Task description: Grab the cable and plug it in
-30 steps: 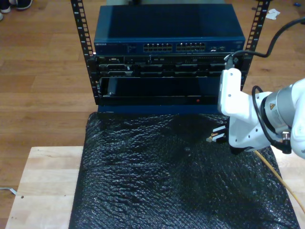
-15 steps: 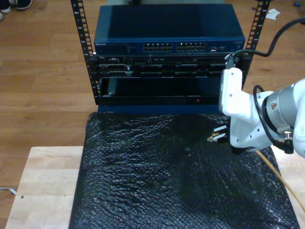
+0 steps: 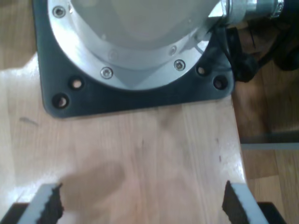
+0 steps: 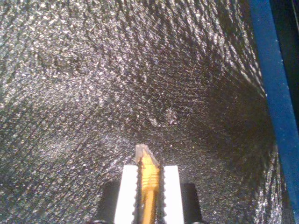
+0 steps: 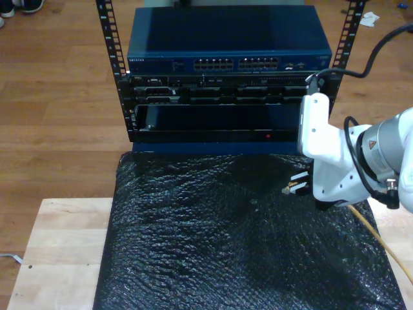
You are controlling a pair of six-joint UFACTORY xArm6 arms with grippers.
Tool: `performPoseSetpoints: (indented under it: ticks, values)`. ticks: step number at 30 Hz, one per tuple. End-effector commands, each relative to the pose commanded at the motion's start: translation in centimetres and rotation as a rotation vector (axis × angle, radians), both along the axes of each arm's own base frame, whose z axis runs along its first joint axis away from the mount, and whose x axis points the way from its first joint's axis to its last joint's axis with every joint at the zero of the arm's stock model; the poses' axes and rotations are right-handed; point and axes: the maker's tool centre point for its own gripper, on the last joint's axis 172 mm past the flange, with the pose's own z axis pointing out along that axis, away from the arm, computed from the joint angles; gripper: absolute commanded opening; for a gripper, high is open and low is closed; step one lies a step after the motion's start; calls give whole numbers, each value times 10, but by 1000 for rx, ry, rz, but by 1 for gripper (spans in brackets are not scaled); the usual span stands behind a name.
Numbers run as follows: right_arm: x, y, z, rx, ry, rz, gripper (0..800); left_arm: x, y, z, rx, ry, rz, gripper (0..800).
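Cable (image 4: 148, 179) pinched in my second gripper (image 4: 148, 186) w/ plug fwd over black wrap (image 5: 213, 245); my first gripper (image 3: 140, 205) spread above wood tabletop (image 3: 140, 154)

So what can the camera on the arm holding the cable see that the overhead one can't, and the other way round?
Second wrist view alone: up close, the tool's white ridged pads are clamped on the yellow cable, its clear plug poking out ahead.

Exterior view alone: the rack of network boxes with rows of sockets, the wooden table, and the cable trailing off behind the arm.

Both: the black bubble wrap and the held cable.
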Motion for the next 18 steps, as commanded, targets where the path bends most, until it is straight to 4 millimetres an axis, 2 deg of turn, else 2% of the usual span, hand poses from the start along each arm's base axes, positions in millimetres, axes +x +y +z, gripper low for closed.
performPoseSetpoints:
  ticks: [15, 18]
  values:
    - [-4, -5, 4, 1, -3, -5, 0, -1, -4, -3, -30, -32, -78, 799]
    - [-4, -6, 5, 1, -7, -8, 0, -5, -14, -16, -45, -34, -93, 799]
